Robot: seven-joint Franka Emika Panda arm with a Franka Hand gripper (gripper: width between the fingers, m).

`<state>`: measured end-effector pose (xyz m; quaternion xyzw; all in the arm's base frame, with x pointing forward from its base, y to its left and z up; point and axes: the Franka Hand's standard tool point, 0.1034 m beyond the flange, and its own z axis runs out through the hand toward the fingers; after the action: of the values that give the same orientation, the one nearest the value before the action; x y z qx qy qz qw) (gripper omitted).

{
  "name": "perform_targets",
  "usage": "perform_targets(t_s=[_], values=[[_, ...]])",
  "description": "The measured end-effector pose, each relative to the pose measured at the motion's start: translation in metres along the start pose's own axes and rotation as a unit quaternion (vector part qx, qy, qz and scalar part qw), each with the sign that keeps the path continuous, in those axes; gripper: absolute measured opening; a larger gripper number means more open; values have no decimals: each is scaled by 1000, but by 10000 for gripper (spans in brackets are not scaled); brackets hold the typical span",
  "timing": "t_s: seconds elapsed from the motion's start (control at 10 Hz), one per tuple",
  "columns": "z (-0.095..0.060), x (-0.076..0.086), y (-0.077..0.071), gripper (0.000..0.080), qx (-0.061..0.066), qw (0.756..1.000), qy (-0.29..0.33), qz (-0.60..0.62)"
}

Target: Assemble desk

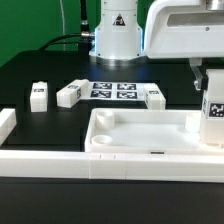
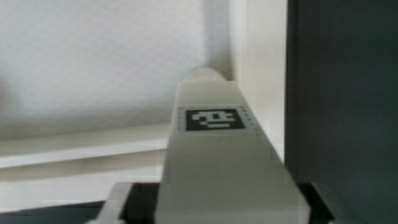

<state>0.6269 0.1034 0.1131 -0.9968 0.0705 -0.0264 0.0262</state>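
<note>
The desk's white tabletop (image 1: 140,150), a tray with a raised rim, lies open side up at the front of the black table. My gripper (image 1: 210,97) hangs over its end at the exterior view's right, shut on a square white leg (image 1: 213,118) that stands upright with its tag facing the camera. In the wrist view the leg (image 2: 217,140) runs out from between the dark fingers (image 2: 329,203), with the tabletop's white inside (image 2: 98,90) behind it. Three more legs lie loose on the table (image 1: 38,95) (image 1: 70,93) (image 1: 155,97).
The marker board (image 1: 113,90) lies flat behind the tabletop, between the loose legs. A long white border rail (image 1: 50,165) runs along the front edge and turns up at the exterior view's left. The robot's base (image 1: 117,35) stands at the back.
</note>
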Motion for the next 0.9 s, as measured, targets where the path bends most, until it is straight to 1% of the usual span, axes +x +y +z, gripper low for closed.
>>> perform_targets(t_s=[0.1, 0.2, 0.4, 0.5, 0.7, 0.9], values=[[0, 0, 0, 290, 0, 1000, 0, 24], [0, 0, 0, 290, 2, 996, -1, 84], [1, 0, 2, 290, 12, 982, -5, 190], [1, 0, 3, 290, 14, 973, -7, 229], [1, 0, 3, 290, 17, 953, -10, 302], [1, 0, 3, 295, 19, 943, -12, 332]])
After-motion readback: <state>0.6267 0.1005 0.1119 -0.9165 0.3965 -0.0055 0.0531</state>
